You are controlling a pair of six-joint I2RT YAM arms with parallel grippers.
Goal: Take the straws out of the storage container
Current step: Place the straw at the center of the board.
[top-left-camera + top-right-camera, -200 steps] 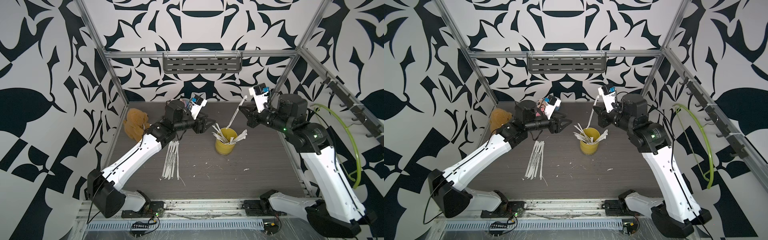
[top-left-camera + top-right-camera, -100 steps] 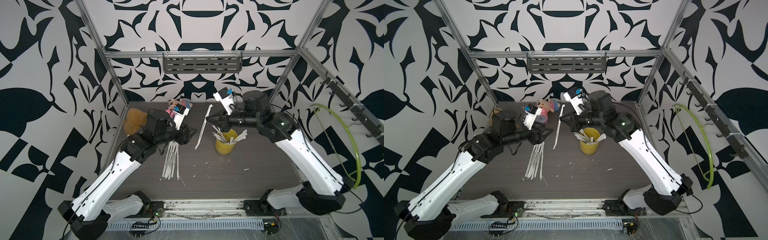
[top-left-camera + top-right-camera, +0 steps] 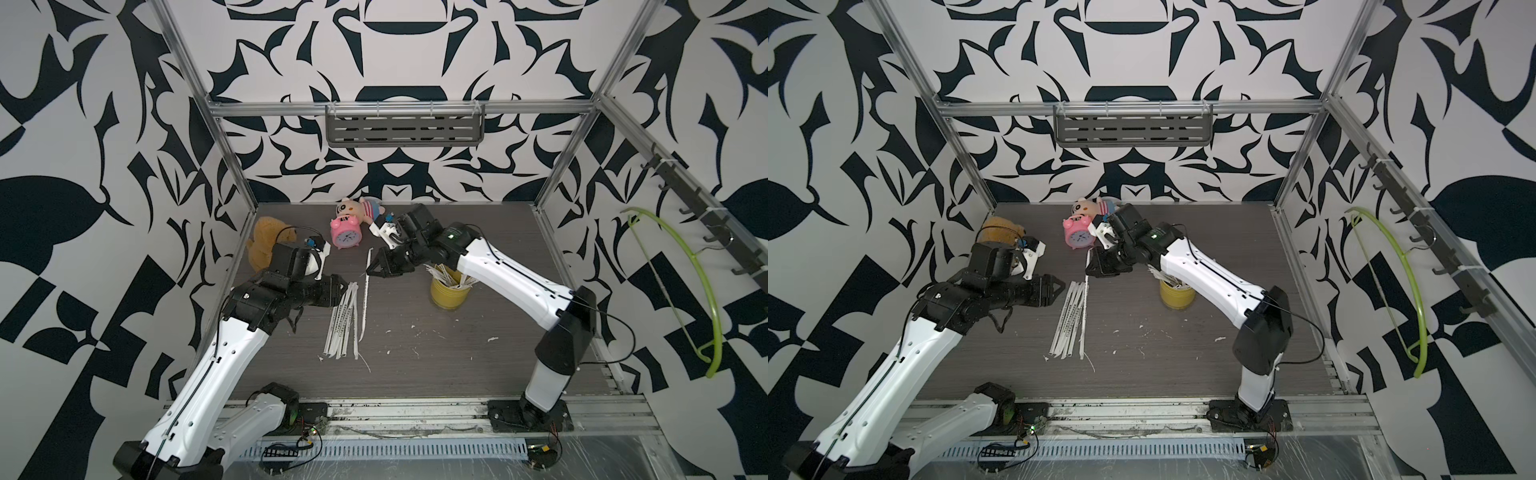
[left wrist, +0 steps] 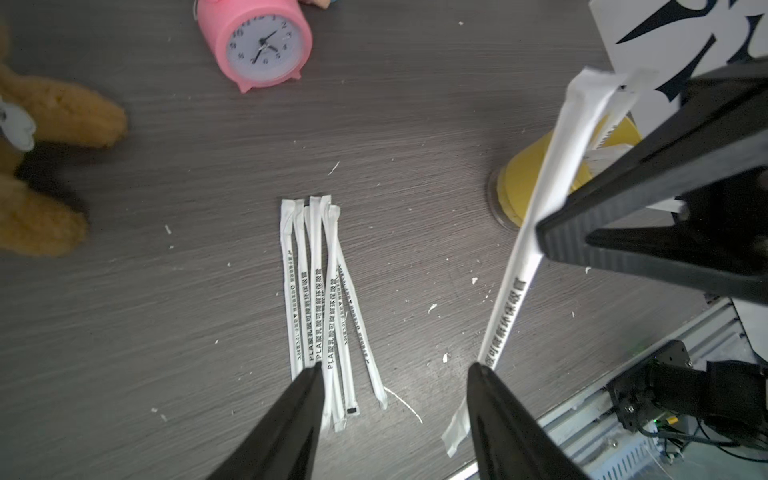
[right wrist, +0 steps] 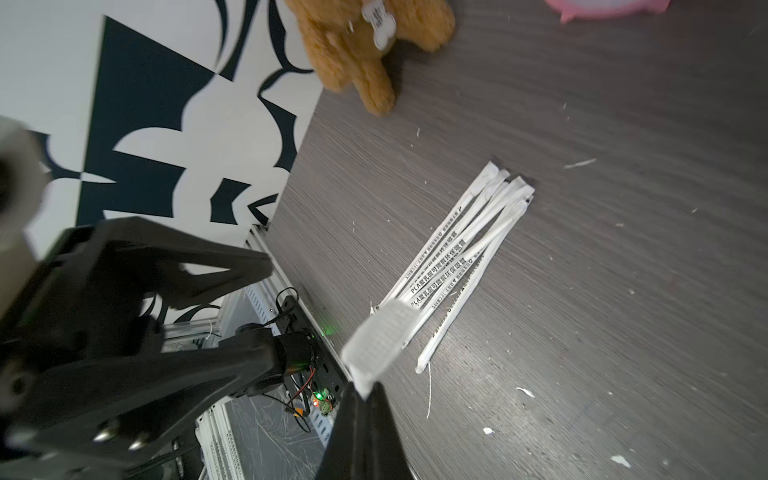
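Both top views look down from the front; both close wrist views share the laid straws (image 4: 314,291).

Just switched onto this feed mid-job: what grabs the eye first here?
First, the right gripper, shut on a single wrapped straw that hangs nearly upright between the two arms. Beside it a neat bundle of straws lies flat on the dark table, with the open left gripper close by its far end. Under the right arm stands the yellow cup, with more straws sticking out of it.
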